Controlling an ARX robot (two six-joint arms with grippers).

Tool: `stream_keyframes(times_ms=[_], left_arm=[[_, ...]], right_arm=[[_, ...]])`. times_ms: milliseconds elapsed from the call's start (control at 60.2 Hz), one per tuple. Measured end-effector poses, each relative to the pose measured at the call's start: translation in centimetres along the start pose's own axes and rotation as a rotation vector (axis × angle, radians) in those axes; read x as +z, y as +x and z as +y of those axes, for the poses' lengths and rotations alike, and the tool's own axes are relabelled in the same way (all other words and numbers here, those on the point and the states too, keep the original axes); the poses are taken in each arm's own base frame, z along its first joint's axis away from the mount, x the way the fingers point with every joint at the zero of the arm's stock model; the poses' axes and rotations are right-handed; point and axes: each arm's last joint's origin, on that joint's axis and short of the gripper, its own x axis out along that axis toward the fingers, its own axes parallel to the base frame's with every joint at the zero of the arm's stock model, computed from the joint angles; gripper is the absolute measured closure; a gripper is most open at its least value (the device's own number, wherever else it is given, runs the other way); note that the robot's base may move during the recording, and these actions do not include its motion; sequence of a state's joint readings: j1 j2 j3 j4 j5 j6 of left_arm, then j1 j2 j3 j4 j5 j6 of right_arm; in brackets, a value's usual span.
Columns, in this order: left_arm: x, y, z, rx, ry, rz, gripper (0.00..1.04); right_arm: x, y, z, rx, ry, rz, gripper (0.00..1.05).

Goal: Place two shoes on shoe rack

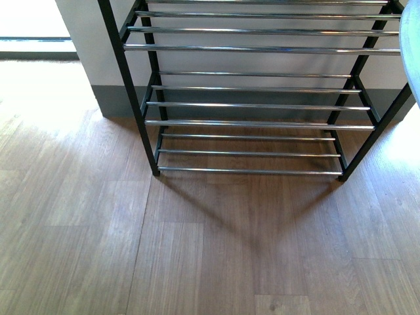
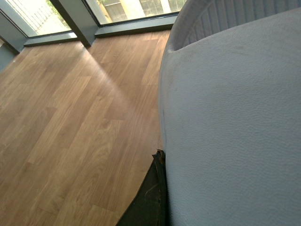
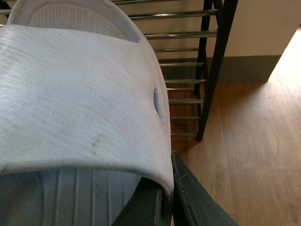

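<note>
The shoe rack stands ahead in the front view, a black frame with tiers of chrome rods, all bare where they show. A pale blue-white rubber slide fills much of the left wrist view. My left gripper is shut on its edge; only one dark finger shows. In the right wrist view my right gripper is shut on the strap edge of the other rubber slide, held close to the rack's side post. A pale curved sliver of a slide shows at the front view's right edge.
Wood plank floor lies in front of the rack. A white wall with a grey base stands behind it. Window frames reaching down to the floor show in the left wrist view.
</note>
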State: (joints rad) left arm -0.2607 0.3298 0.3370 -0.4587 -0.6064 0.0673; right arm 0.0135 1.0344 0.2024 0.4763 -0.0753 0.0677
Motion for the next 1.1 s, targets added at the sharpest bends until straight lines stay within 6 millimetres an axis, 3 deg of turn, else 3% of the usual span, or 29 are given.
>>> stream_keyframes(times_ms=[1097], left_arm=[[-0.04,0.01,-0.01,0.000,0.001,0.001,1.03]], right_arm=[[-0.06,-0.01,0.00,0.000,0.000,0.002,1.03]])
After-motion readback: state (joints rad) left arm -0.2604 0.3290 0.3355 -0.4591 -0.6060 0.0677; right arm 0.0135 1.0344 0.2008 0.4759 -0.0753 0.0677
